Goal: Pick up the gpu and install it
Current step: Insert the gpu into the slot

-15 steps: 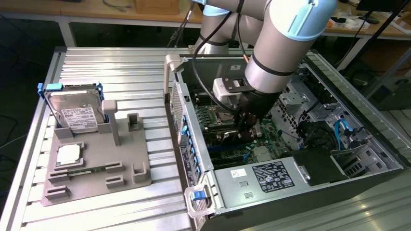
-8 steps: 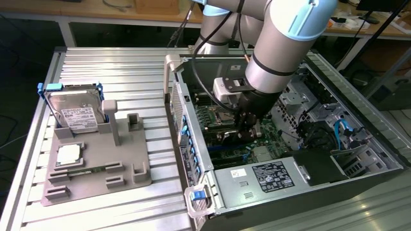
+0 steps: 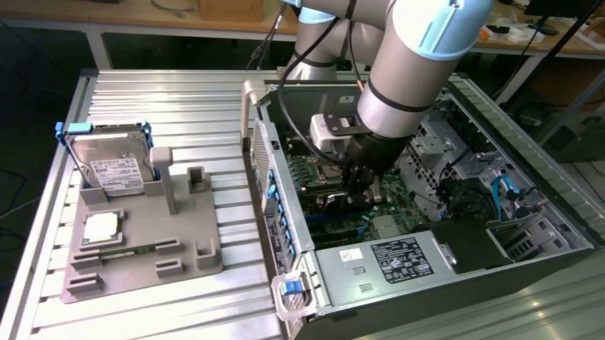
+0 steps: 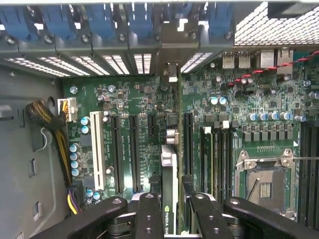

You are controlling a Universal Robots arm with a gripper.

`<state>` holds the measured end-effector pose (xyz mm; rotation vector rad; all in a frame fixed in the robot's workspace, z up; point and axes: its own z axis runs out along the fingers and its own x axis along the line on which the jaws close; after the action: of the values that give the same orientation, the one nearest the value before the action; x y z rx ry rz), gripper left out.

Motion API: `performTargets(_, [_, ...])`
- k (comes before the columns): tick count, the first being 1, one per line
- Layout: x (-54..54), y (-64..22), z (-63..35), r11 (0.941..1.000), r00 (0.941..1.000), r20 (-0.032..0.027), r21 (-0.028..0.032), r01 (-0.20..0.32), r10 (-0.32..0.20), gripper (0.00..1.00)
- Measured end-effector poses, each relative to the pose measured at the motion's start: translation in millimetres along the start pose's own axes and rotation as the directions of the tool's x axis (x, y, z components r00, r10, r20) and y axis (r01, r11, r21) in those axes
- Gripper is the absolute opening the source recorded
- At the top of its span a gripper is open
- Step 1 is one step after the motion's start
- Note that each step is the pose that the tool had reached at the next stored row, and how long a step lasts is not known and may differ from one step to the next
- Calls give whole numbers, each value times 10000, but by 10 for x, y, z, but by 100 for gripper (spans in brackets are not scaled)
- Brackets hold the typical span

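Observation:
In the wrist view the gpu (image 4: 169,164) shows edge-on as a thin dark card standing upright over the green motherboard (image 4: 134,99), among the long black expansion slots. Its far end reaches the rear bracket openings of the case. My gripper (image 4: 170,196) is shut on it, one black finger (image 4: 149,214) on each side of the card's labelled edge. In the exterior view the gripper (image 3: 362,185) is down inside the open computer case (image 3: 283,212), and the dark gpu (image 3: 333,205) sits low against the motherboard beneath it.
Outside the case, a grey fixture (image 3: 142,244) holds a silver hard drive (image 3: 109,166) in a blue-edged frame and a small square silver chip (image 3: 99,227). Inside are a white slot (image 4: 98,149), an open CPU socket (image 4: 264,181), yellow-black cables (image 4: 52,127) and a power supply (image 3: 402,258).

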<state>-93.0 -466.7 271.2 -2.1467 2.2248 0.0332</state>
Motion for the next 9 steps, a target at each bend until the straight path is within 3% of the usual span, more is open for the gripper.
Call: performTargets(9, [3,19,7,10000,10000,0,3,1,-1,27])
